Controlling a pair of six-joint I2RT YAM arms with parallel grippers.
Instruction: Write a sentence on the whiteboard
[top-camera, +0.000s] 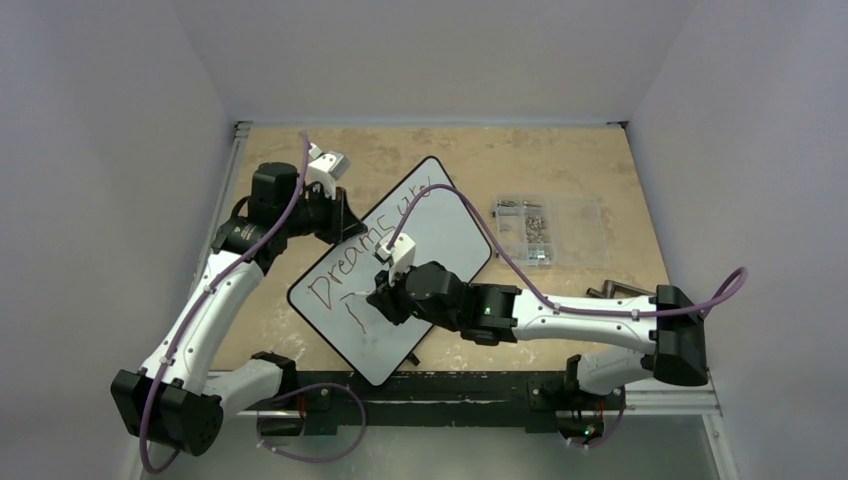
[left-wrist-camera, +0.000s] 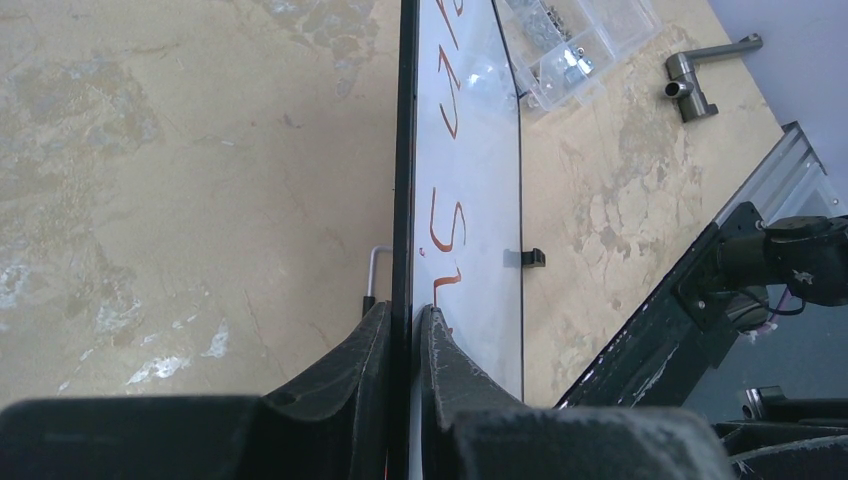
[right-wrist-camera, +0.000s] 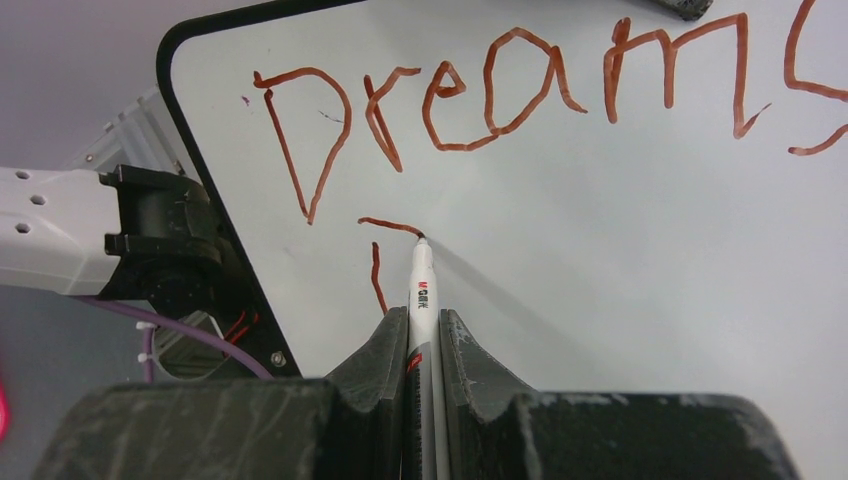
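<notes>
1. Whiteboard (top-camera: 452, 238): white, with a black rim and rounded corners. It is held up diagonally above the table (top-camera: 560, 160) between the two arms. One corner is close to the base rail and the opposite corner points toward the back wall.
2. Writing (right-wrist-camera: 500, 95): red-brown ink. The first line reads "Dreams", and the letters that follow further up the board are too small to read from above. A second line, under the "D" and "r", consists of one short upright stroke and one short curved stroke.
3. Left gripper (left-wrist-camera: 405, 315): jaws nearly closed and clamped on the whiteboard's left long edge, with the black rim pinched between the two fingers.
4. Right gripper (right-wrist-camera: 422, 320): jaws nearly closed on a marker, positioned over the near half of the board.
5. Marker (right-wrist-camera: 420, 285): white barrel with a dark tip, sticking out forward between the fingers. The tip touches the board at the end of the curved stroke.
6. Clear compartment box (top-camera: 550, 230): holds small metal hardware and sits on the table to the right of the whiteboard, not touching it.
7. Metal handle-like part (left-wrist-camera: 700, 75): grey, lying on the table near the box, on the side toward the right arm.
</notes>
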